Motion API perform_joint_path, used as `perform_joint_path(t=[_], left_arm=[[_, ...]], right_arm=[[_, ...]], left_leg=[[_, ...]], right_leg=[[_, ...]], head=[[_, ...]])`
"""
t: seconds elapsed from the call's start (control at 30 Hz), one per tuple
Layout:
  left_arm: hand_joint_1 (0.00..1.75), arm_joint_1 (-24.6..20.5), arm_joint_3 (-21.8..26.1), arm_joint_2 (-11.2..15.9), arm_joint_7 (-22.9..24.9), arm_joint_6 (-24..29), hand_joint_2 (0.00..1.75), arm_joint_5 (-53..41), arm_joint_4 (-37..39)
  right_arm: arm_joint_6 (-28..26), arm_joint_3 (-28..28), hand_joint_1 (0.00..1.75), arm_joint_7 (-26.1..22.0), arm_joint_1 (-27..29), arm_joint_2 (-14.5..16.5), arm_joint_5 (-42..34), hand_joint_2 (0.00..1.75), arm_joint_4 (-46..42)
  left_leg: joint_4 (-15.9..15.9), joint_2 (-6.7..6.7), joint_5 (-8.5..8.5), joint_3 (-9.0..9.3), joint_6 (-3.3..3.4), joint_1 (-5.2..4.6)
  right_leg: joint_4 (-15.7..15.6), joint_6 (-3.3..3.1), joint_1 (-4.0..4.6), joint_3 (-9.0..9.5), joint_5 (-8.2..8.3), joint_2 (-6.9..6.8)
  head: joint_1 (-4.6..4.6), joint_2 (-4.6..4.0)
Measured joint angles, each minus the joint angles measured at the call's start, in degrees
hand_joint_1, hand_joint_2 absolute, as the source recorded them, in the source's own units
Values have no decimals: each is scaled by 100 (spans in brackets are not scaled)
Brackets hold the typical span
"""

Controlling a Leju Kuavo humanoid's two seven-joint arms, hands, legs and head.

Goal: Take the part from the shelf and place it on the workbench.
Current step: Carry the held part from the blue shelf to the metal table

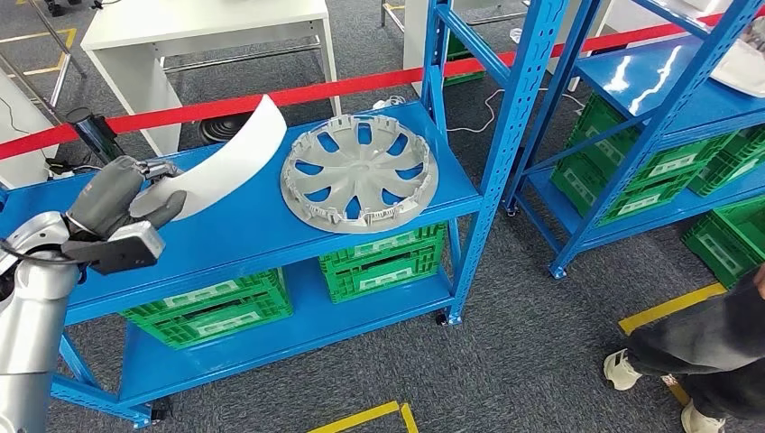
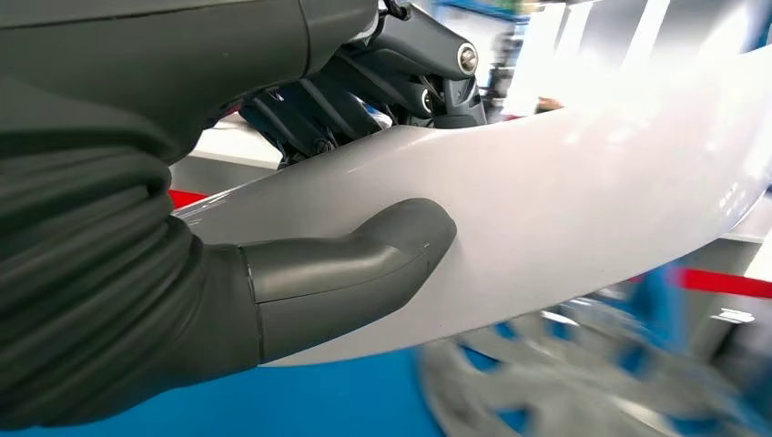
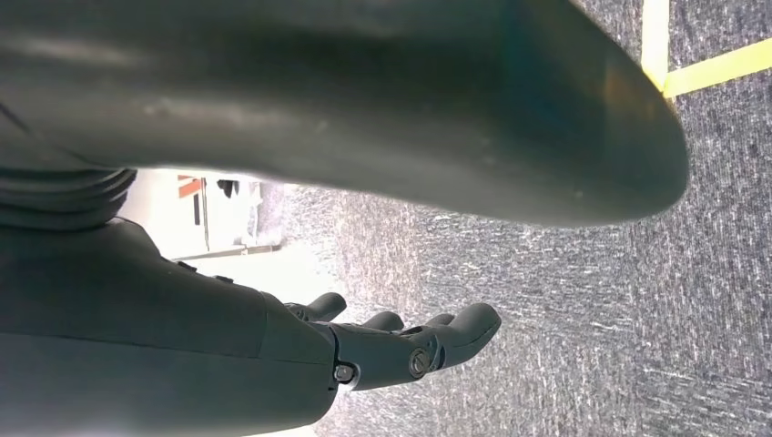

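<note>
A white curved panel part (image 1: 225,162) is gripped at its near end by my left hand (image 1: 113,203), over the left half of the blue shelf's top board (image 1: 262,230). The part tilts up and away towards the shelf's back edge. In the left wrist view the thumb (image 2: 346,264) presses on the white part (image 2: 564,209) and the darker fingers wrap behind it. A silver wheel cover (image 1: 359,173) lies flat on the shelf just right of the part, blurred in the wrist view (image 2: 583,382). My right hand (image 3: 401,350) hangs over grey carpet, fingers apart, holding nothing.
Red barrier tape (image 1: 316,93) runs behind the shelf. A white table (image 1: 207,23) stands beyond it. Green crates (image 1: 383,262) fill the lower shelf. A second blue rack (image 1: 649,81) stands at the right. A person's legs (image 1: 704,352) are at the lower right, by yellow floor lines.
</note>
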Motion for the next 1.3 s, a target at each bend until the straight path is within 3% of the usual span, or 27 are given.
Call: perform_joint_path(t=[0.27, 0.63, 0.97, 1.3], left_arm=[[175, 774, -715, 155, -99, -228, 175, 618, -1818], [175, 1235, -1444, 339, -88, 8, 175, 1029, -3132], [175, 799, -1734, 412, -88, 20, 175, 1374, -3271], [175, 736, -1604, 215, -88, -21, 175, 1070, -3205]], right_arm=[[-7, -75, 0, 13, -16, -39, -3, 0, 0], [-25, -85, 0, -54, -7, -47, -3, 0, 0], [-26, -132, 0, -53, -14, -46, -55, 0, 0], [15, -155, 0, -53, -17, -46, 29, 0, 0]], left_leg=[[1, -6, -4, 1, 7, -3], [2, 0, -7, 3, 11, -4], [2, 0, -6, 6, 12, -4], [2, 0, -7, 5, 13, -4]], right_leg=[[-8, 9, -3, 7, -3, -7], [-10, 13, -4, 6, -2, -4], [-10, 14, -4, 9, 0, -6], [-10, 15, -5, 10, 0, -5]], head=[[3, 0], [2, 0], [2, 0], [2, -1]])
